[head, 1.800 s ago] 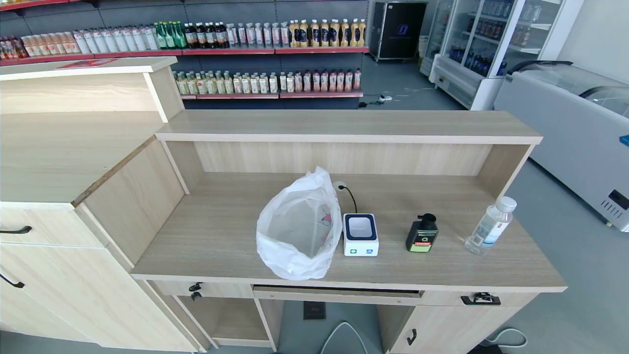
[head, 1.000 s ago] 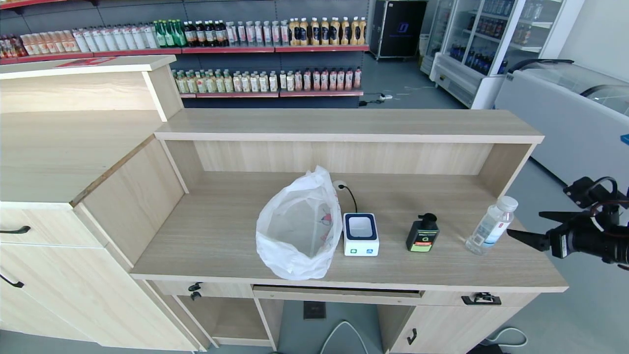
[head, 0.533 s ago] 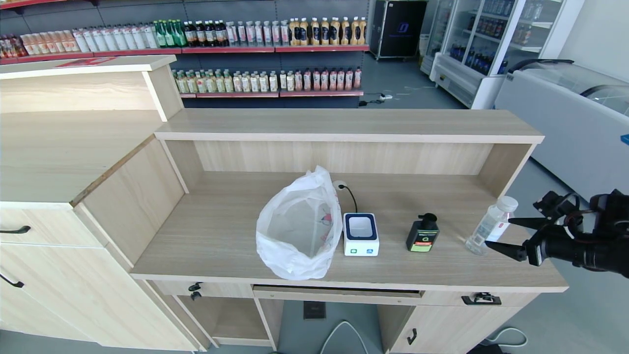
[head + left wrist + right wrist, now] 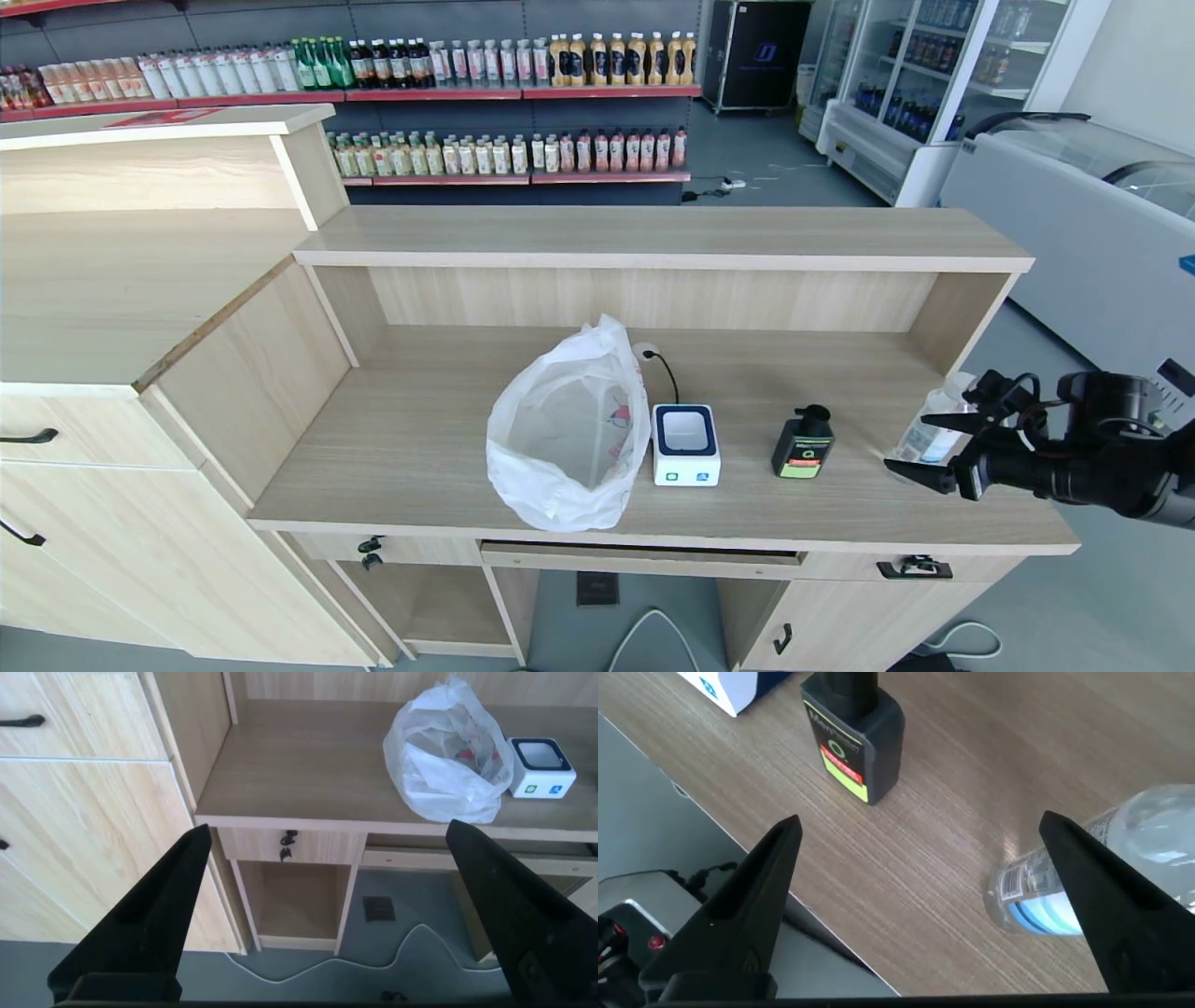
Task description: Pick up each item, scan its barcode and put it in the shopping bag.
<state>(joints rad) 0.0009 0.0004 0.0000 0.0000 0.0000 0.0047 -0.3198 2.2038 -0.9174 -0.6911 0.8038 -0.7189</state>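
While both grippers gape empty, four things stand on a shop counter.
Counter (image 4: 420, 439): pale wood with a raised back ledge and drawers below. From the left: white bag (image 4: 560, 439), mouth open; scanner (image 4: 686, 445) just beside it, cable behind; dark pump bottle (image 4: 803, 443), upright; clear water bottle (image 4: 1144, 845) near the right edge. Right gripper (image 4: 906, 443): spread wide at the water bottle, holding nothing. Left gripper (image 4: 327, 831): spread wide, holding nothing, high before the drawers. Room: drink shelves (image 4: 513, 70), glass coolers (image 4: 934, 65), chest freezer (image 4: 1102, 215), grey floor.
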